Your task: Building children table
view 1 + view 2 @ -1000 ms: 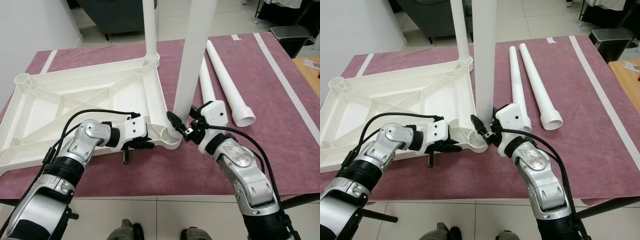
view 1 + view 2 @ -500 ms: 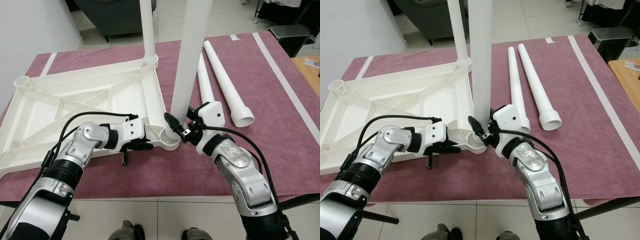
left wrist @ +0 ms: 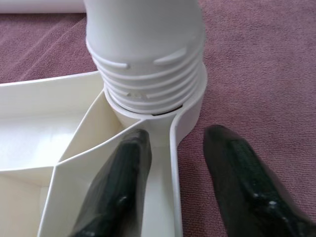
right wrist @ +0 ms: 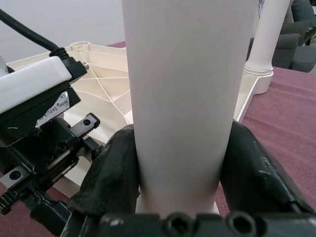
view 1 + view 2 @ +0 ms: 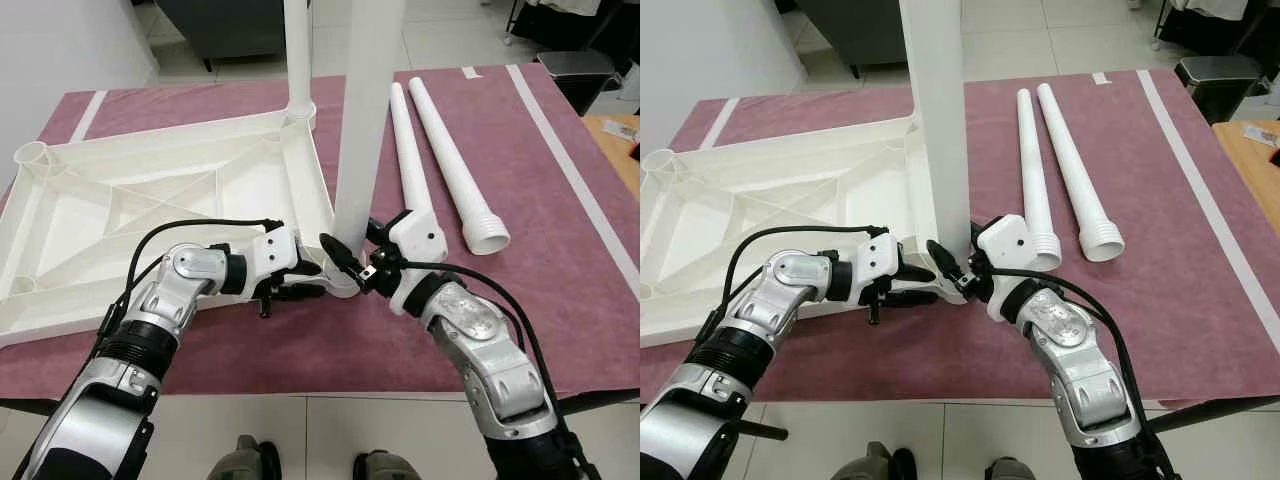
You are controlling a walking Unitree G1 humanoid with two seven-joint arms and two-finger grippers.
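Observation:
The white plastic tabletop [image 5: 150, 190] lies upside down on a maroon mat. One white leg [image 5: 297, 50] stands in its far corner. A second leg [image 5: 365, 120] stands upright at the near right corner, its threaded end [image 3: 148, 64] sitting in the corner socket [image 3: 192, 106]. My right gripper [image 5: 352, 250] is shut on this leg just above the socket, one finger [image 4: 116, 173] on each side. My left gripper [image 5: 305, 280] is open and straddles the tabletop's near rim beside the socket, with one finger [image 3: 118, 187] inside the rim and the other above the mat.
Two loose legs [image 5: 405, 150] [image 5: 455, 160] lie side by side on the mat to the right of the tabletop. A black bin [image 5: 585, 70] and a wooden surface [image 5: 622, 130] stand beyond the mat's right side. The mat's near edge runs just below both arms.
My left gripper has stayed at the near rim beside the corner socket. The held leg, tilted rightward before, now stands closer to vertical.

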